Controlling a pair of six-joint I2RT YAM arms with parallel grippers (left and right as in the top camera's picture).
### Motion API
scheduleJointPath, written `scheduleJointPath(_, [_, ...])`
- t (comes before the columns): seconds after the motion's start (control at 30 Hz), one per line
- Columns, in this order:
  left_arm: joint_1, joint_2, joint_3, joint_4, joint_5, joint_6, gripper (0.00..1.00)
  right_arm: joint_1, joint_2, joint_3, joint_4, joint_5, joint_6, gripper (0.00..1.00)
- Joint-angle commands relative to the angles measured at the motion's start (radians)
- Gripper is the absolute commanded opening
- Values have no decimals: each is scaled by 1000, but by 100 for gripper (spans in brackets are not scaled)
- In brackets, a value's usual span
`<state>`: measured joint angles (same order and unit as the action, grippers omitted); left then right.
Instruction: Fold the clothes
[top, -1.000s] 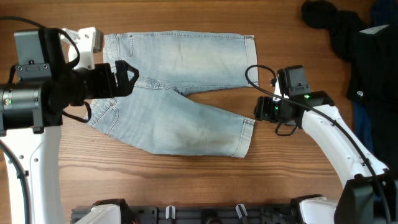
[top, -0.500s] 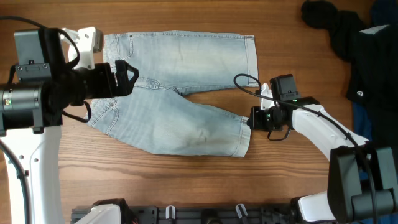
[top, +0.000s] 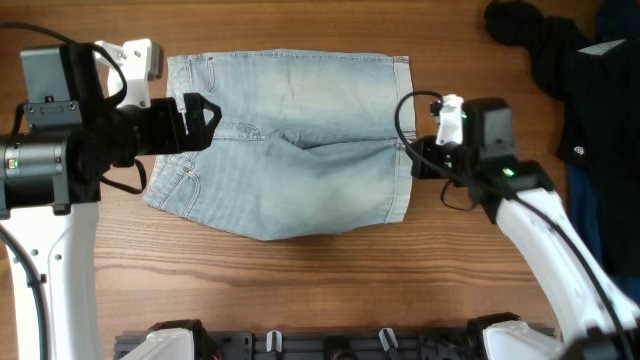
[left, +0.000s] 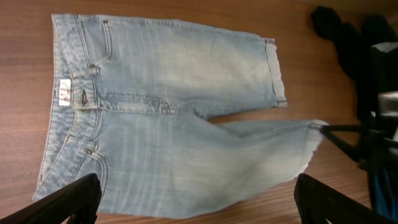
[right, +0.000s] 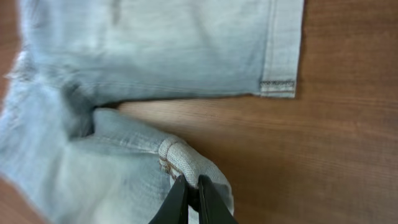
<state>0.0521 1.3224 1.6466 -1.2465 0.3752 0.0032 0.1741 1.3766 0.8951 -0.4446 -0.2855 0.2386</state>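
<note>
The light blue denim shorts (top: 290, 170) lie flat on the wooden table, waistband to the left and cuffed legs to the right. My right gripper (top: 412, 160) is shut on the near leg's cuff (right: 186, 160), which is bunched and raised off the wood. The far leg's hem (right: 280, 43) lies flat beyond it. My left gripper (top: 210, 120) hovers open above the waistband and holds nothing. In the left wrist view the whole shorts (left: 174, 112) show, with the label (left: 64, 93) at the left and my open left gripper (left: 199, 208) at the bottom edge.
A black garment (top: 560, 70) lies heaped at the table's far right corner, with dark blue fabric (top: 590, 200) beside it behind the right arm. Bare wood (top: 300, 290) runs along the front edge.
The right gripper shut on the near leg's cuff and carried it up toward the far leg, closing the gap between the legs. The left arm has stayed put.
</note>
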Motion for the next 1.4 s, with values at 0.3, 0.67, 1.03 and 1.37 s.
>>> scheduleJointPath(0.3, [-3,20,0,-74,-172,-106,100,-58,95,13,-182,34,25,78])
scheduleJointPath(0.67, [25,210,-193,-61,-246,-247,100,109,106,-251,-227,-232,66,64])
scheduleJointPath(1.03, [25,209,-194,-42,-245,-246,100,202,105,-270,76,229,184,66])
scheduleJointPath(1.37, [25,209,-194,-44,-246,-243,100,202,-112,-128,-281,-149,32,4])
